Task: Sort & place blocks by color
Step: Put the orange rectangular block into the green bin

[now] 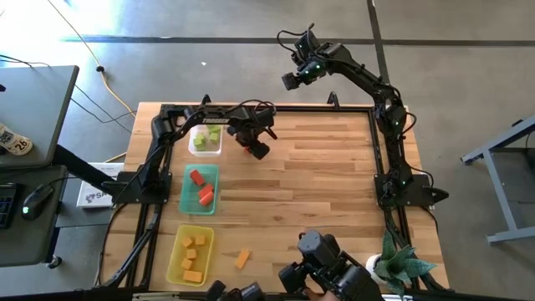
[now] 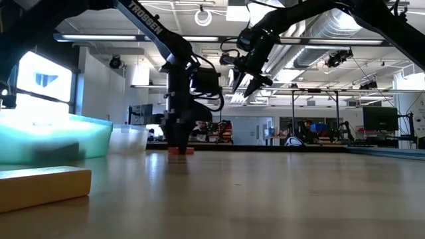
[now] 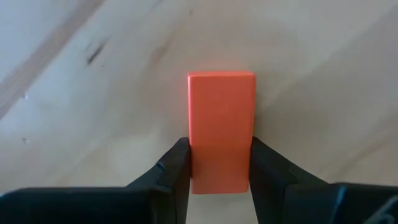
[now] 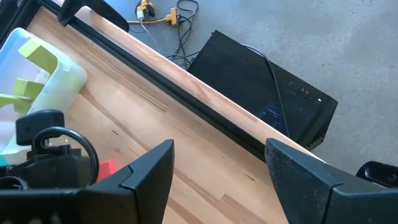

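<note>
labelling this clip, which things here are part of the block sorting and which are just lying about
Part of the job:
- red block gripped by left gripper
- loose orange block
- clear tray, green tray, yellow tray
- right gripper, open, waiting above the table's far edge

Lying about:
- plant
- black box on floor

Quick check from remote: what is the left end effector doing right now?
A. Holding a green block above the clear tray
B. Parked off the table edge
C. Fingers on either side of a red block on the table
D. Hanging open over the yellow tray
C: the left wrist view shows the left end effector with a finger on each side of the red block, which lies on the wooden table.
</note>
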`<state>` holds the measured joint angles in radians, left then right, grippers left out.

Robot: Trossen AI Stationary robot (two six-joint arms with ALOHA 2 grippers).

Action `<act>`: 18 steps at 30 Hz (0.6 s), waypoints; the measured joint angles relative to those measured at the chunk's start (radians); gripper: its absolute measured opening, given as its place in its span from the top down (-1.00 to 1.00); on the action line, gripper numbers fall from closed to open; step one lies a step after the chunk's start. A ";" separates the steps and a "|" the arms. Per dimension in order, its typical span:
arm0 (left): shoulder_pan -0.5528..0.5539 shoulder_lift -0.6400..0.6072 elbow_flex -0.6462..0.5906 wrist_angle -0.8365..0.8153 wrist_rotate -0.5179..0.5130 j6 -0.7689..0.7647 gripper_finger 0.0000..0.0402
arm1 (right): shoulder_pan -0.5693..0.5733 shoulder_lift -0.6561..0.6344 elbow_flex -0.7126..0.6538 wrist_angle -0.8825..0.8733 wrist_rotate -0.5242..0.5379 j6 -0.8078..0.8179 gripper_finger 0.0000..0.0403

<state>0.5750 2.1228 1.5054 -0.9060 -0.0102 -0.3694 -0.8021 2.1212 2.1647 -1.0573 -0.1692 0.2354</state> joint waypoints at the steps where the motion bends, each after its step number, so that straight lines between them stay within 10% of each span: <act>1: -0.003 -0.008 -0.002 -0.008 -0.001 0.012 0.51 | 0.000 0.000 0.000 0.000 0.000 0.000 -0.18; 18: -0.149 -0.451 -0.003 -0.347 -0.038 -0.011 0.49 | 0.021 0.000 0.000 -0.016 -0.019 -0.035 -0.18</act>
<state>0.4259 1.6720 1.5024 -1.2531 -0.0478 -0.3800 -0.7809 2.1212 2.1647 -1.0733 -0.1878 0.2001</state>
